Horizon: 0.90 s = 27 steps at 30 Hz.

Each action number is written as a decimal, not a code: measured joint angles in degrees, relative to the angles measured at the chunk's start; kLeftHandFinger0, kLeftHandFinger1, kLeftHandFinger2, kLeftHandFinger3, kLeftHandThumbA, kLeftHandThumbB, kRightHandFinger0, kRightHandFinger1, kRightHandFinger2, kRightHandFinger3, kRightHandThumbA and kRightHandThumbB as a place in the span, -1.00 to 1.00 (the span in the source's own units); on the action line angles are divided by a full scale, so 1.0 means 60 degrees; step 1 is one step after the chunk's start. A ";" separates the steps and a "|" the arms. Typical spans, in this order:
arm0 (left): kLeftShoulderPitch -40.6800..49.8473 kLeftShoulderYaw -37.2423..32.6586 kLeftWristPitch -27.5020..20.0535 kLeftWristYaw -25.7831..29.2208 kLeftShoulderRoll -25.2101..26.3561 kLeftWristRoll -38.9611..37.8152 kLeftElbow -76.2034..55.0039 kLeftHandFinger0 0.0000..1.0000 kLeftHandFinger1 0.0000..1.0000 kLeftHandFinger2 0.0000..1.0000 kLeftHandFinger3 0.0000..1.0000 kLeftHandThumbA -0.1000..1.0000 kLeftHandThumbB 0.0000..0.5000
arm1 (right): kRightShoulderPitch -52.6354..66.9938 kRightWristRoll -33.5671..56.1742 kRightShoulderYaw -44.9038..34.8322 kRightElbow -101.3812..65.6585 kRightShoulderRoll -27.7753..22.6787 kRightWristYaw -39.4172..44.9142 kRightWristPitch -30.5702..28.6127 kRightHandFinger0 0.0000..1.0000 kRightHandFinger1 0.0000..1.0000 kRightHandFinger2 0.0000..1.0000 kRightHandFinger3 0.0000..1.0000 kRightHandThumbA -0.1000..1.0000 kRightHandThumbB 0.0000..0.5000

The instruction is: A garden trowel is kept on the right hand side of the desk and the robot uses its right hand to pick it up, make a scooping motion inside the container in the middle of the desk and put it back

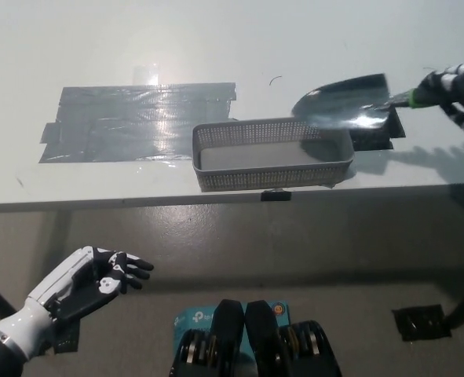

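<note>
On white desk (98, 47), grey tape (129, 122), container (271, 179), trowel (345, 100) held above

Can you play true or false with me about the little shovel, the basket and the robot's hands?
1. The black right hand holds the trowel. True.
2. The trowel lies flat inside the basket. False: it is held up by the basket's far right corner.
3. The basket is full of soil. False: it looks empty.
4. The white left hand is open and holds nothing. True.
5. The grey tape patch is on the basket's right. False: it is on its left.
</note>
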 measured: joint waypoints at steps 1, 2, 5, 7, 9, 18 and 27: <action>-0.0010 -0.0001 0.0001 0.0000 0.0004 0.0000 -0.0001 0.29 0.28 0.25 0.09 1.00 -0.88 | 0.0000 -0.0073 0.0046 -0.0102 0.0000 -0.0001 -0.0076 -1.00 -0.76 -0.02 -0.28 -1.00 0.34; -0.0029 -0.0001 0.0001 0.0000 0.0005 -0.0001 -0.0001 0.31 0.30 0.28 0.11 1.00 -0.93 | 0.0000 -0.0145 0.0074 -0.0162 -0.0001 -0.0012 -0.0142 -1.00 -0.74 0.01 -0.28 -1.00 0.38; -0.0088 -0.0001 0.0011 0.0000 0.0008 -0.0010 -0.0027 0.37 0.35 0.31 0.15 1.00 -1.00 | 0.0000 -0.0384 0.0099 -0.0170 -0.0010 -0.0111 -0.0391 -1.00 -0.89 -0.14 -0.46 -1.00 -0.23; -0.0089 -0.0004 0.0022 0.0000 0.0008 -0.0011 -0.0065 0.41 0.38 0.35 0.21 1.00 -0.94 | 0.0000 -0.0512 0.0099 -0.0099 -0.0024 -0.0136 -0.0479 -1.00 -0.81 0.05 -0.57 -1.00 -0.42; -0.0105 -0.0019 0.0028 -0.0001 0.0011 -0.0012 -0.0078 0.41 0.38 0.37 0.22 1.00 -0.95 | 0.0000 -0.0658 0.0096 0.0051 -0.0054 -0.0146 -0.0499 -1.00 -0.75 0.01 -0.58 -1.00 -0.14; -0.0150 -0.0056 0.0236 -0.0001 0.0028 -0.0016 -0.0167 0.47 0.43 0.40 0.28 1.00 -0.96 | -0.0080 -0.1260 0.0032 0.1153 -0.0114 -0.0077 -0.0239 -1.00 -0.63 0.10 -0.28 -1.00 -0.60; -0.0219 -0.0056 0.0394 -0.0001 0.0029 -0.0074 -0.0382 0.57 0.50 0.47 0.36 1.00 -1.00 | -0.0402 -0.1505 0.0070 0.1106 -0.0009 0.0290 -0.0052 -1.00 -0.76 0.03 -0.53 -1.00 -1.00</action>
